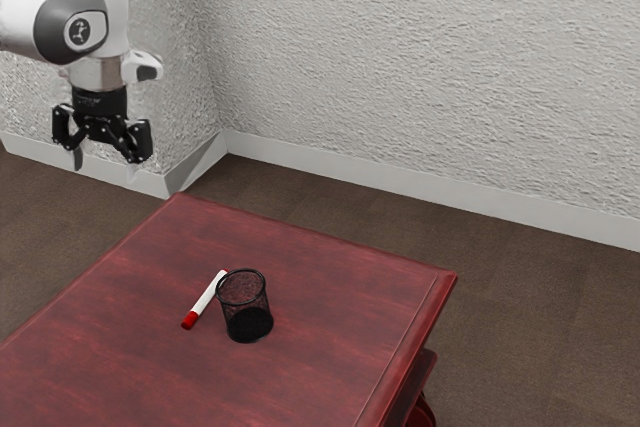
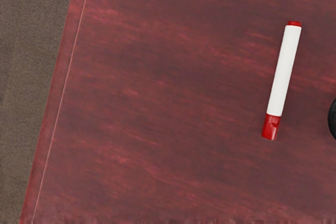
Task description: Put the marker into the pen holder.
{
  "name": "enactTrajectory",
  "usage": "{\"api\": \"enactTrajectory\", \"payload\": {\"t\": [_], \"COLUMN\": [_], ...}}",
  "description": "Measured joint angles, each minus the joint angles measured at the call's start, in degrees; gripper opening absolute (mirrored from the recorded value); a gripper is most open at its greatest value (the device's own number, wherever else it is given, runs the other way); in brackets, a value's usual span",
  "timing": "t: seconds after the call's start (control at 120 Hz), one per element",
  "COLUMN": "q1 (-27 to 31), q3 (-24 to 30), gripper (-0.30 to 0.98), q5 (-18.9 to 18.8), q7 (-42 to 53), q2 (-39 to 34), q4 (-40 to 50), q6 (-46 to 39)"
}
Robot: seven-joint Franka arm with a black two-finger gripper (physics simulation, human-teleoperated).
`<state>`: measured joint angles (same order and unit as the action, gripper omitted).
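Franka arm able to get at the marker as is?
Looks like yes. The jaws stand open and empty, and the marker lies on the tabletop with nothing over it. The pen holder stands close beside it, but bare tabletop separates them, so a jaw should probably fit.

In my wrist view the edge cuts off the pen holder (image 2: 333, 120) — in my exterior view, the arm (image 1: 112, 2) and table (image 1: 130, 347).
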<state>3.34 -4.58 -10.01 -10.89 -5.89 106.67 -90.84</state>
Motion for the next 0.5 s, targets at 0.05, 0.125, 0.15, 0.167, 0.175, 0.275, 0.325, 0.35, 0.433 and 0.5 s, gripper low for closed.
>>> {"api": "enactTrajectory", "payload": {"t": [0.05,0.125,0.15,0.167,0.175,0.275,0.325,0.35,0.433,0.5], "q1": [0.73,0.98,0.96,0.93,0.92,0.66,0.58,0.54,0.58,0.65], "q3": [-0.02,-0.02,-0.01,0.0,0.0,-0.05,-0.02,-0.02,-0.03,0.0], "gripper": [0.69,0.69,0.69,0.69,0.69,0.69,0.69,0.69,0.69,0.69], "q5": [0.1,0.36,0.42,0.45,0.49,1.59,2.23,2.48,3.06,3.56], "q7": [-0.15,-0.35,-0.4,-0.44,-0.45,-0.36,-0.27,-0.22,0.14,0.45], "q2": [0.09,1.21,2.09,2.82,3.22,7.75,9.59,10.36,12.59,14.3], "q4": [3.55,7.65,8.36,8.67,8.8,9.18,9.05,8.85,8.04,7.19], "q6": [-1.66,-5.15,-6.45,-7.35,-7.82,-13.08,-15.14,-16.05,-18.91,-20.6]}}
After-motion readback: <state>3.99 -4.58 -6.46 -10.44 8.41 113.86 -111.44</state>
